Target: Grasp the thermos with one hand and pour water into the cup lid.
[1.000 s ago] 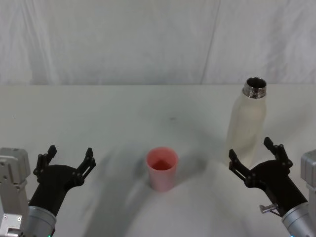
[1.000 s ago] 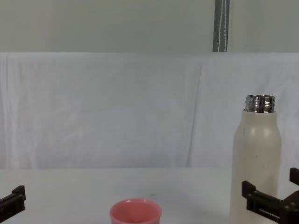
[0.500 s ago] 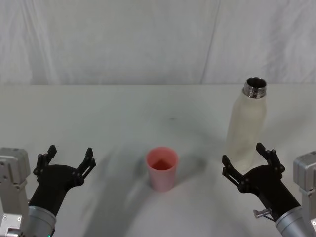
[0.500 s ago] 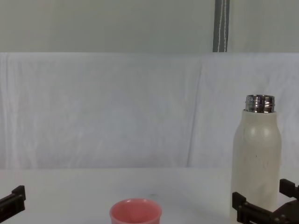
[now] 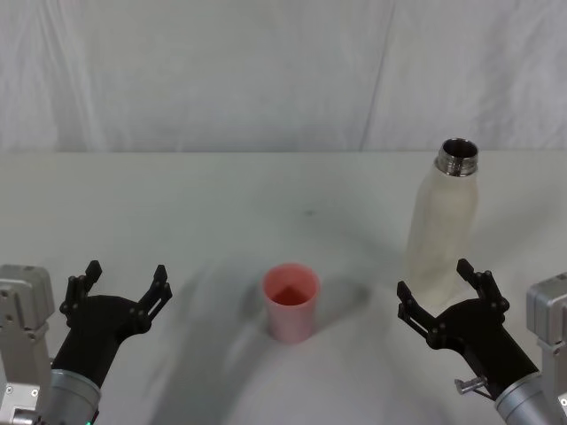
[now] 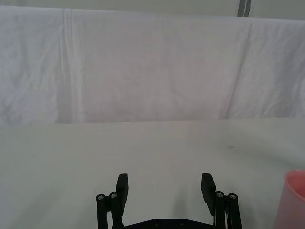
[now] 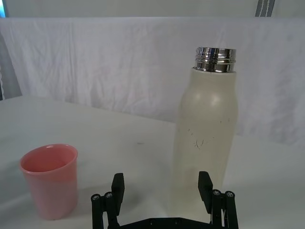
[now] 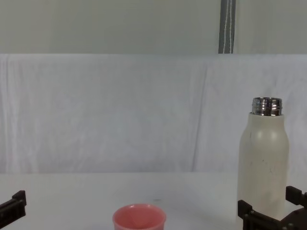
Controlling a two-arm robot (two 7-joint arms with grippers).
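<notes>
Soft even light, faint shadows on table (image 5: pixel 177 204), sharp focus.

cream thermos (image 5: pixel 440 226), steel neck, pink cup lid (image 5: pixel 290 302)

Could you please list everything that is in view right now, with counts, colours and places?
thermos: one, cream-white with an open steel neck, upright on the table's right side.
cup lid: one, pink, upright near the table's middle, left of the thermos and apart from it.
table: one, white-covered, under both.
backdrop: one, white cloth, behind the table.
right tool: one, black, open, low on the near side of the thermos, not touching it.
left tool: one, black, open, at the near left, away from both items.
</notes>
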